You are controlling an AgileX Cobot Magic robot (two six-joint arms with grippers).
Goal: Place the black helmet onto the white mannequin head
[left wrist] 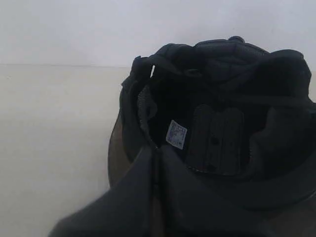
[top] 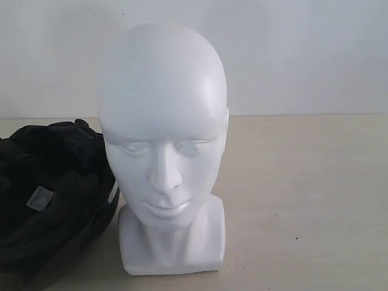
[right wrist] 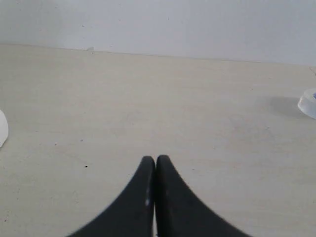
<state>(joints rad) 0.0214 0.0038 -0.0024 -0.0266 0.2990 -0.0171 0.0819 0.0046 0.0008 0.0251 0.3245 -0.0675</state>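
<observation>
White mannequin head (top: 163,121) upright in the middle of the table (top: 303,200), face toward the exterior camera, crown bare. Black helmet (top: 54,200) on the table to the left of it in that view, lying with the opening turned up and outward, padded lining and a small pale label (top: 39,198) on show, shell close against the head's squared base; touching or merely just beside, cannot tell. Left hand (left wrist: 156,149) pressed fully closed, fingertips together with nothing visible between them, pointing straight into the helmet's open mouth in the left wrist view, tips overlapping the near rim beside the tinted visor (left wrist: 114,153); in contact with that rim or just short of it, cannot tell. Right hand (right wrist: 156,159) also closed tight on nothing, low over bare table, out of the exterior view, with a small pale round thing (right wrist: 308,102) off toward one edge of its own view. Deciding relation, by judgement: helmet on the left arm's side and directly ahead of the left hand, mannequin head to the right of the helmet and taller than it. Hence a likely job for the left arm: open up, take the rim, lift above the crown, turn the opening downward, carry rightward and lower.
</observation>
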